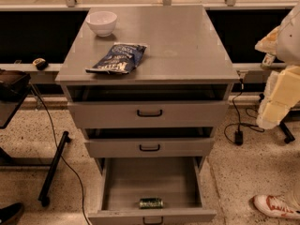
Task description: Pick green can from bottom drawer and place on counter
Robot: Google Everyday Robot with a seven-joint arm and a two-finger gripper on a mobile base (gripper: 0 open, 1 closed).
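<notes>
Far down-left of the tool, its state untellable, the green can lies crosswise in the bottom drawer.

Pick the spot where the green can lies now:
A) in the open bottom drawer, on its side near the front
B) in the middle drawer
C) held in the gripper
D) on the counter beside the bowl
A: the can lies on its side near the front of the open bottom drawer, while the gripper is at the right edge of the view, beside the counter and apart from the can.
</notes>
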